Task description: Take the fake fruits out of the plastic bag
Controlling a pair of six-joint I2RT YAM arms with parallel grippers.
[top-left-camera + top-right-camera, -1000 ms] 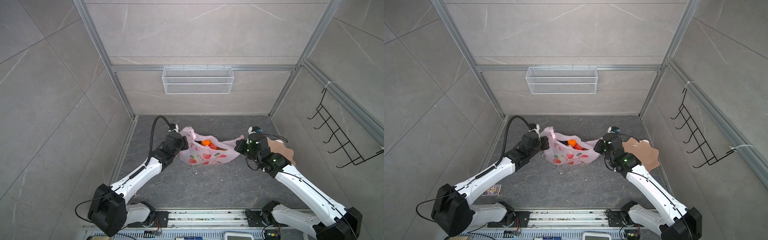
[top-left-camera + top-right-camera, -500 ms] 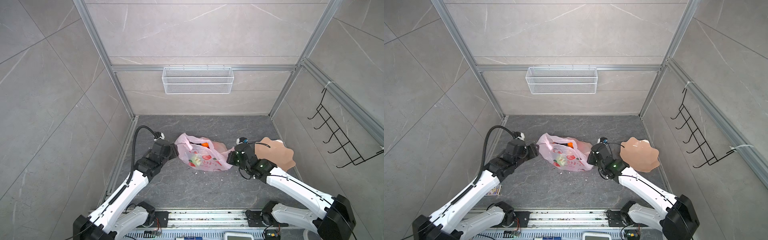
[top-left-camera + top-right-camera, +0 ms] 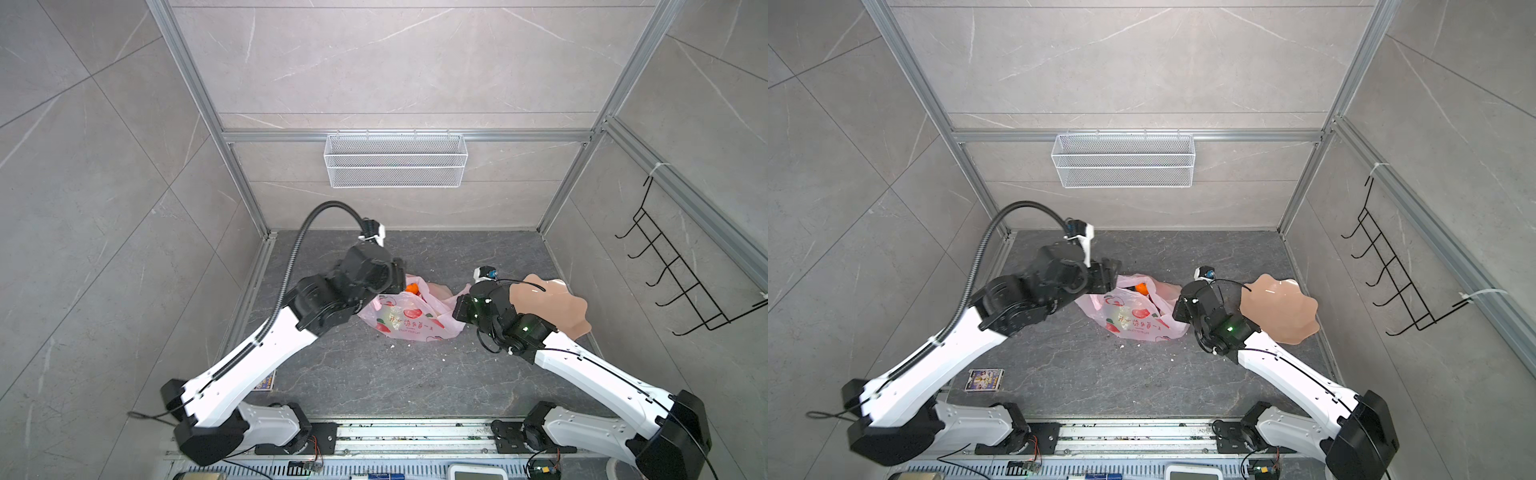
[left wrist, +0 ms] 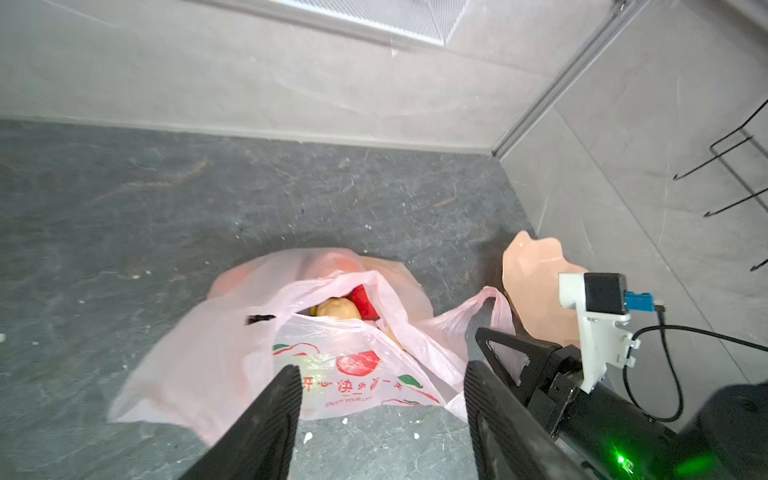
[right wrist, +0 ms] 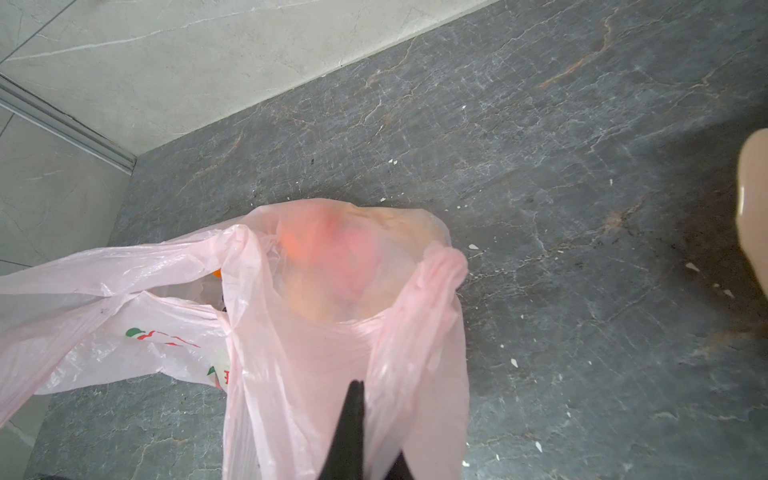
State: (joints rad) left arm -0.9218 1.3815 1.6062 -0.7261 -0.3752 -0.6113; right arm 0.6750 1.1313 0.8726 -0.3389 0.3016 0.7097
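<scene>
**Operator:** Why does the right gripper (image 5: 355, 419) sit so low beside the bag?

**Spotter:** Your right jaws are pinched tight on one loop handle of the thin, crinkly, translucent pale pink plastic bag (image 3: 409, 320) with red fruit prints. I judge that this grip anchors the bag and draws its mouth open toward your other arm.

**Operator:** And the left gripper (image 4: 380, 399)?

**Spotter:** Its jaws stand apart with nothing between them. It hovers well above the bag's left end and is aimed at the opening, so it looks like you are lining up a reach inside.

**Operator:** Where are the fake fruits (image 3: 1141, 287)?

**Spotter:** Every one you can see is inside the bag, which lies slumped on the dark grey stone-patterned table (image 3: 374, 374). A glossy orange ball (image 3: 411, 288) shows at the mouth in both top views. In the left wrist view a beige knobbly lump (image 4: 334, 308) touches a red piece (image 4: 363, 301). None lies outside, so the task looks barely begun.

**Operator:** The plate?

**Spotter:** The peach-coloured scalloped plate (image 3: 552, 303) rests near the bag, partly behind your right arm. It is probably where the fruit should land. Mind the loose film, which could snag your fingers.
</scene>
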